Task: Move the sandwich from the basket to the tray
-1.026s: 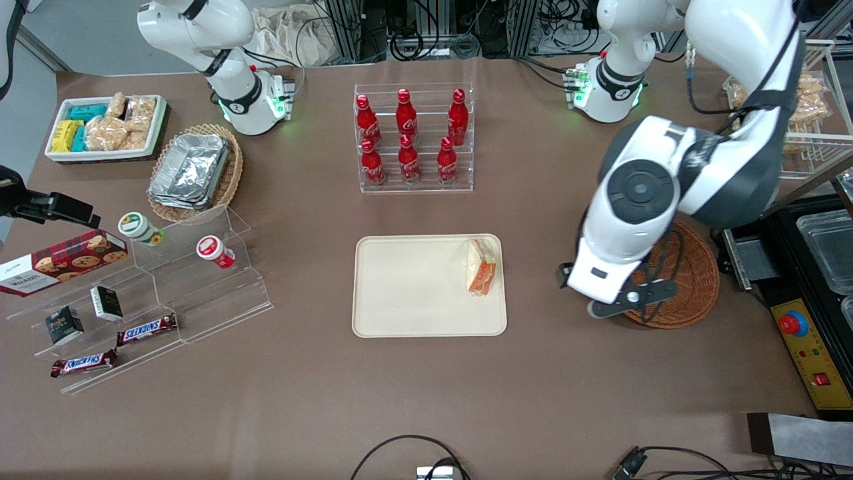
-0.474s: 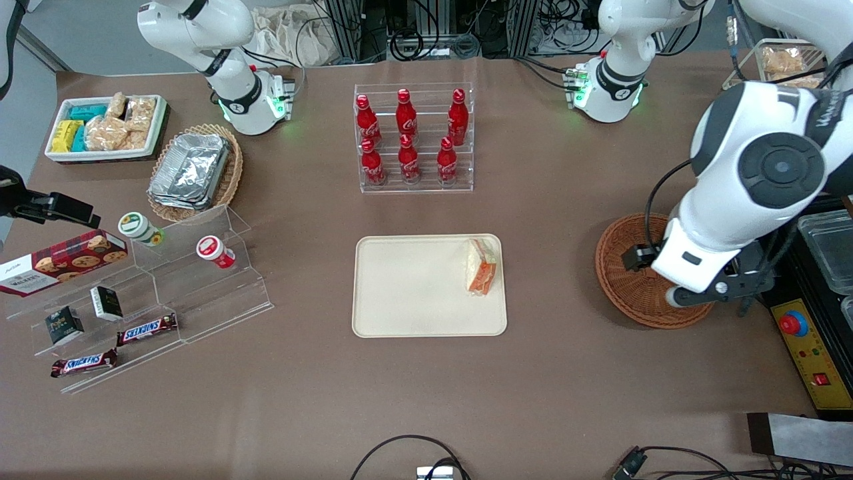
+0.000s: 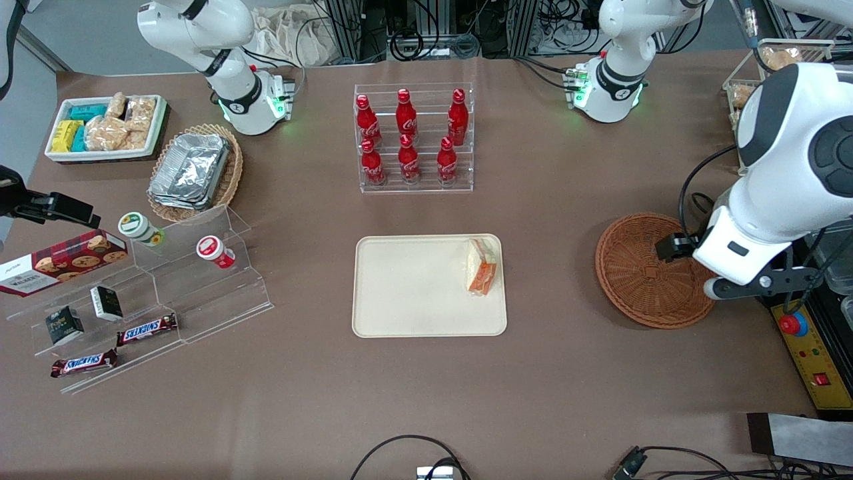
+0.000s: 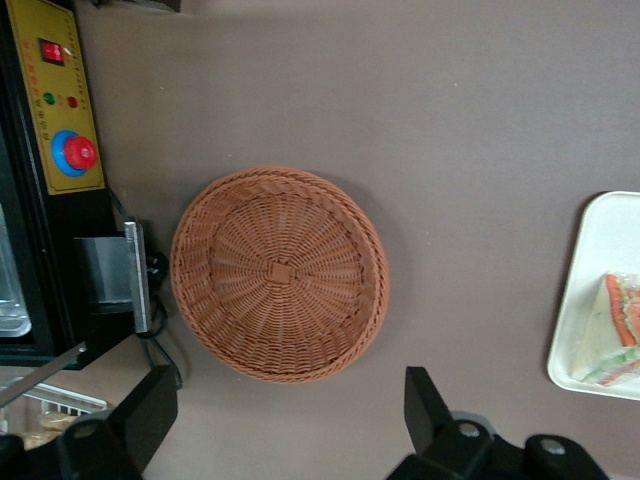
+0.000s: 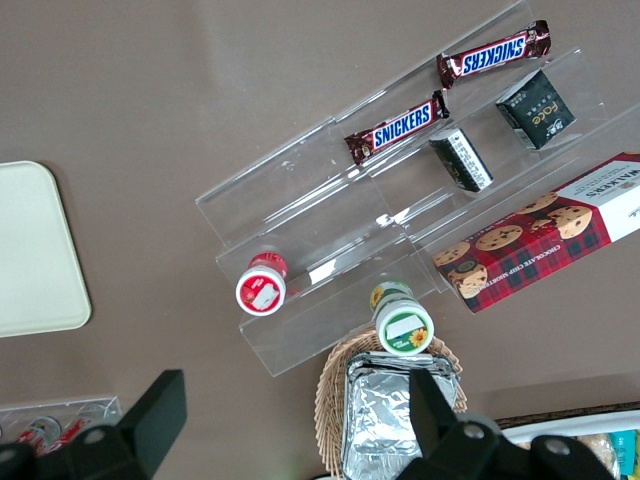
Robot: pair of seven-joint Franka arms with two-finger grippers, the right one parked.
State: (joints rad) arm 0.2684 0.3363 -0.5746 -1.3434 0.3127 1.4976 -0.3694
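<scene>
The sandwich (image 3: pixel 481 267) lies flat on the cream tray (image 3: pixel 413 313), at its end nearest the round wicker basket (image 3: pixel 643 293), which holds nothing. Judged by looks, it is light and soft, and its clear wrap is probably slippery (a hard pinch would crush the bread), so the crust edges are the place to take hold. The left gripper (image 4: pixel 283 425) hangs above the basket's rim, fingers spread wide, gripping nothing

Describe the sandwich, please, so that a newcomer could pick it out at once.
Find the cream tray nearer the front camera than the rack of red bottles. The sandwich lies on it: a clear-wrapped pale wedge with orange filling, the tray's only item. The open gripper hangs by the basket.
</scene>
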